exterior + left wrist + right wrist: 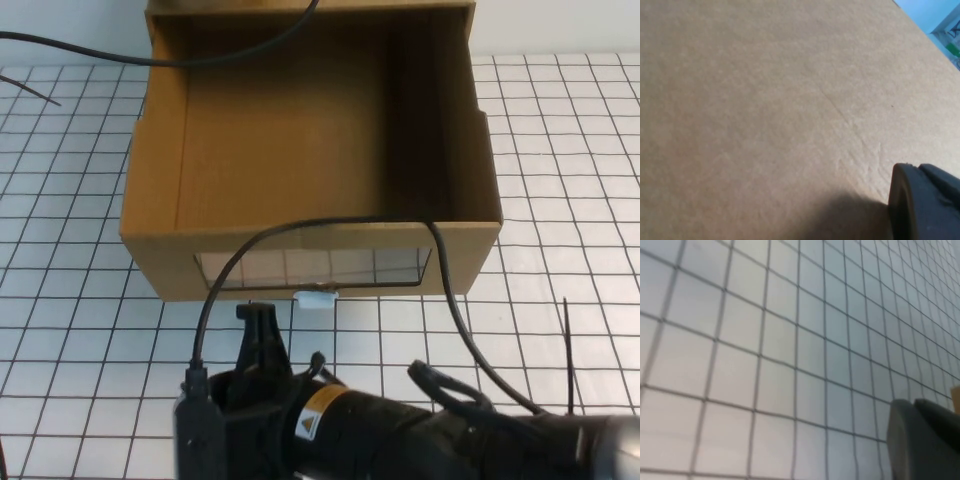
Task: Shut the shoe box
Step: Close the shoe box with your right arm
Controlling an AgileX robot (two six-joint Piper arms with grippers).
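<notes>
The shoe box (310, 150) is a brown cardboard drawer pulled open toward me and empty inside. Its front has a clear window (312, 267) with a small white pull tab (316, 298) just below. My right gripper (261, 320) reaches in from the lower right and sits low over the table just in front of the box, left of the tab and apart from it. It shows in the right wrist view (922, 437) over the grid table. My left gripper (922, 200) shows only in the left wrist view, close against plain cardboard (770, 100).
The table (560, 150) is white with a dark grid. Black cables (230, 55) cross the box's far rim, and another (450, 290) hangs over its front wall. A thin black strip (567, 350) stands at the right.
</notes>
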